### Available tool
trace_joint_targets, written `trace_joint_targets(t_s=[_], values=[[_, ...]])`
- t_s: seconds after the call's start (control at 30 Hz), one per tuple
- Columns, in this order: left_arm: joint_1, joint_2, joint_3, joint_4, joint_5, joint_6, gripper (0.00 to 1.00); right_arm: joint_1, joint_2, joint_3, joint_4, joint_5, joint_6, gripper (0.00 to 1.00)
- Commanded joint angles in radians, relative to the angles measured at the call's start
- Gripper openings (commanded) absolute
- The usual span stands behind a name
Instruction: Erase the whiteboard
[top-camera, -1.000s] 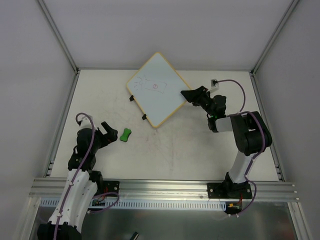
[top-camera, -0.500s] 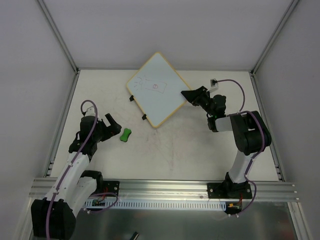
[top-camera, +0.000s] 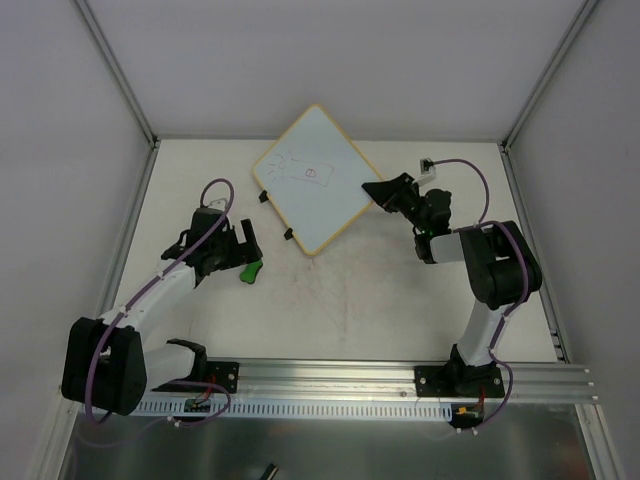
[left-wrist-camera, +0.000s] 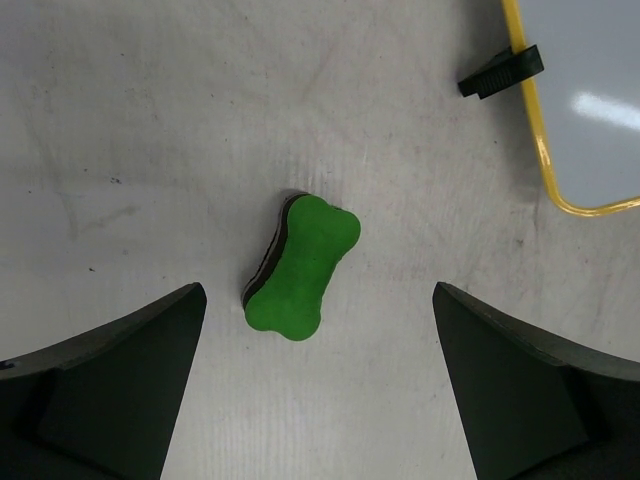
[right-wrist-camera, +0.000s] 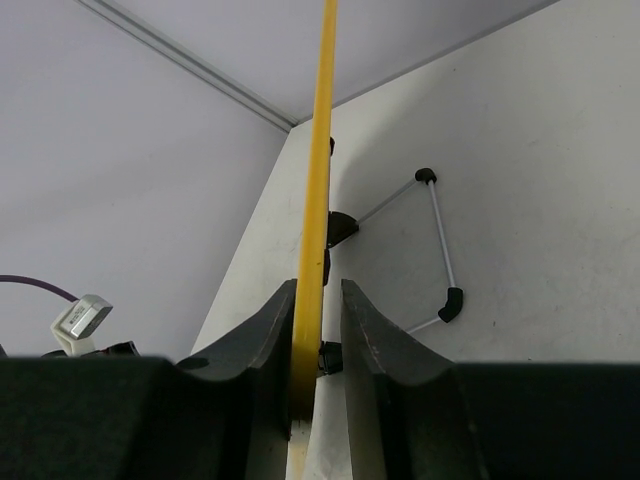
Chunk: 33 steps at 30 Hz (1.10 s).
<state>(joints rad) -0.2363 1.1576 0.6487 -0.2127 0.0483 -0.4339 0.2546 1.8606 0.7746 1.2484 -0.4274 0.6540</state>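
Clamping whiteboard (top-camera: 312, 185) rim, right corner: my right gripper (top-camera: 380, 190). Splayed wide over green eraser (left-wrist-camera: 300, 268), board nearby: my left gripper (left-wrist-camera: 318, 292).

The top external camera sits high behind the arm bases (top-camera: 460, 378), looking down on the whole pale tabletop (top-camera: 380, 300). The left wrist camera faces straight down, close over a green bone-shaped foam eraser (left-wrist-camera: 300, 268). A corner of the square white whiteboard (left-wrist-camera: 600, 100) with a thin yellow-orange rim shows too, both shared with the top view. The right wrist camera looks edge-on along that rim, very near.
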Motion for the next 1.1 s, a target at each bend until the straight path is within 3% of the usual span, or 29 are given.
trace_joint_targets(t_s=[0.0, 0.33, 0.57, 1.07], values=[[-0.020, 0.024, 0.039, -0.031, -0.027, 0.043, 0.99, 0.009, -0.017, 0.034, 0.005, 0.007, -0.022, 0.26], [-0.040, -0.039, 0.028, -0.031, -0.042, 0.053, 0.99, 0.035, -0.055, 0.034, -0.067, 0.022, -0.077, 0.19], [-0.070, -0.013, 0.035, -0.037, -0.084, 0.076, 0.99, 0.038, -0.063, 0.034, -0.072, 0.022, -0.082, 0.05], [-0.101, 0.100, 0.072, -0.059, -0.165, 0.138, 0.97, 0.052, -0.087, 0.061, -0.139, 0.015, -0.116, 0.00]])
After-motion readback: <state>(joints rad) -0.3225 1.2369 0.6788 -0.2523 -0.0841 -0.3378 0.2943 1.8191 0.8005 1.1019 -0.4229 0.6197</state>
